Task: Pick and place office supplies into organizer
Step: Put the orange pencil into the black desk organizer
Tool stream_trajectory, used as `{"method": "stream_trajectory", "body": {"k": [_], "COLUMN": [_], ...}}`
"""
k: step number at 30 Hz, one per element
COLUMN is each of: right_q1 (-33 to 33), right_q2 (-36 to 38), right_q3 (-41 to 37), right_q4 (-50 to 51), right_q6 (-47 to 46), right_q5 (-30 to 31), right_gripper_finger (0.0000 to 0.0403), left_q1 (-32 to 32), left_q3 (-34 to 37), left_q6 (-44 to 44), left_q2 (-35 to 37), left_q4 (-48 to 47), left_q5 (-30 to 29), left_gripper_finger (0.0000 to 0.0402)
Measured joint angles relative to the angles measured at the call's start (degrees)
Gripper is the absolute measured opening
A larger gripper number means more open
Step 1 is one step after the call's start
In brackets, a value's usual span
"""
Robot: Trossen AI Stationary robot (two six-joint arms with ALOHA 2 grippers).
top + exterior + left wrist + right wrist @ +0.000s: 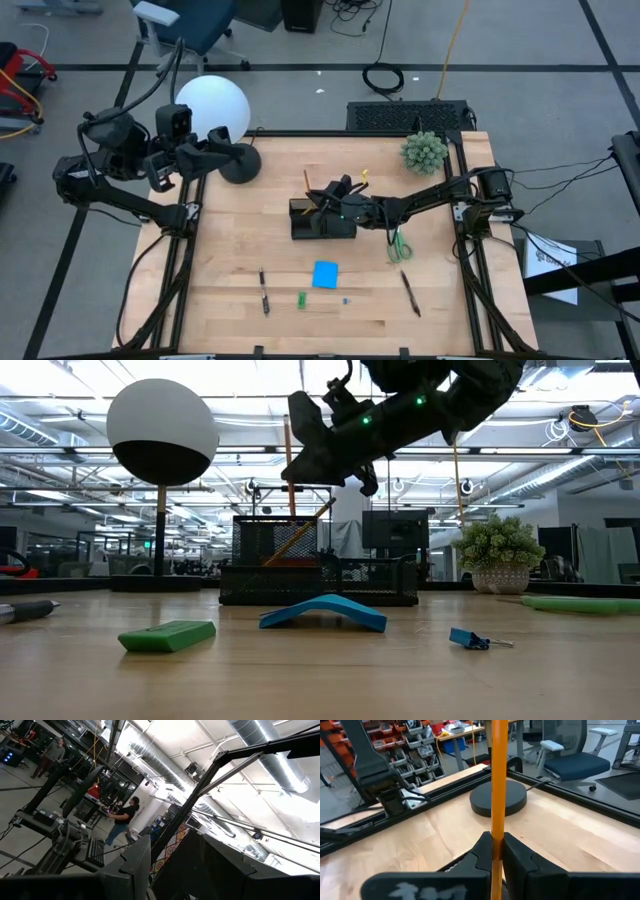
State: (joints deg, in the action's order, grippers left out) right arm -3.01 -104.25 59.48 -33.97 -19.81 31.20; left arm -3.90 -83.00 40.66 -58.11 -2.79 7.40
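The black mesh organizer [322,222] [320,575] stands at the table's middle, with a tan pencil [300,538] leaning inside its tall compartment. My right gripper [495,842] [303,460] reaches in from the table's right, hovers over the organizer and is shut on an orange pencil [498,780] [290,460]. My left gripper [160,880] is raised at the far left, open and empty. On the near part of the table lie a blue note pad [325,274], a green piece [301,299], two black pens [264,292] [410,293] and green-handled scissors [398,245]. My right gripper pinches the orange pencil's shaft [498,827] between its two fingers [520,860]. The fingers come nearly level from the table's right side and lie across the pencil. The pencil stands upright, and its lower end [290,510] hangs at the rim of the organizer's tall compartment.
A round black lamp base [240,163] with a white globe [212,105] stands at the far left. A fuzzy green plant [424,152] sits at the far right. A small blue clip [346,299] lies beside the green piece. People show in the room beyond.
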Motion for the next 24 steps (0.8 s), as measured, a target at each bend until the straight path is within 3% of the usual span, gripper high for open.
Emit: {"method": "stream_trajectory", "body": {"k": [17, 24], "right_q1": [0.32, 1.33], "right_q2": [0.0, -0.02], "right_q3": [-0.02, -0.02], "right_q4": [5.38, 7.48], "right_q6": [3.22, 4.91], "right_q5": [-6.37, -11.98], "right_gripper_finger": [0.0011, 0.0011], "left_q1": [0.0, 0.0], "left_q3": [0.0, 0.0], "left_q6": [-0.73, -1.18], "left_q2": [0.0, 0.0], "left_q4": [0.0, 0.0], "left_q5": [-0.04, -0.04], "left_gripper_finger": [0.0166, 0.0166]}}
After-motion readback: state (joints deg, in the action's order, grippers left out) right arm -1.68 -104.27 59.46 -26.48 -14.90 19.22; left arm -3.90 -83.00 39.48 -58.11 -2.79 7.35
